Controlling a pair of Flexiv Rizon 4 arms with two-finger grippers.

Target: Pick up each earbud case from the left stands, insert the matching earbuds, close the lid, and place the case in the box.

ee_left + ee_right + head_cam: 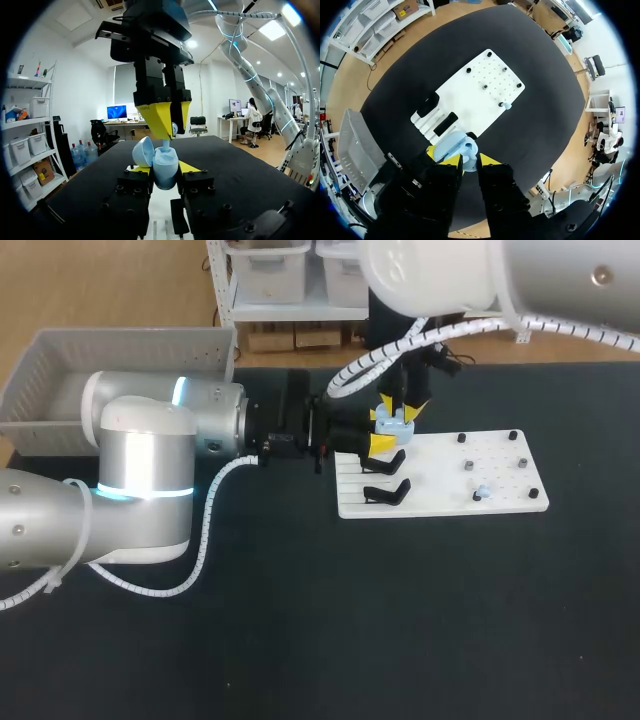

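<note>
Head view: left gripper clamps the case, lid open, over the board's 11 o'clock edge. Right gripper hangs at the case's 12, pinching an earbud at its mouth. Second earbud waits on the board, 4 o'clock of the case. Both stands look bare. Judged left to do: seat both earbuds, shut lid, box it. Box at 10 o'clock; bare mat from 3 to 9.

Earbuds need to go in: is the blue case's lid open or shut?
Open: in the left wrist view the lid stands swung up beside the case body, not covering it.
</note>
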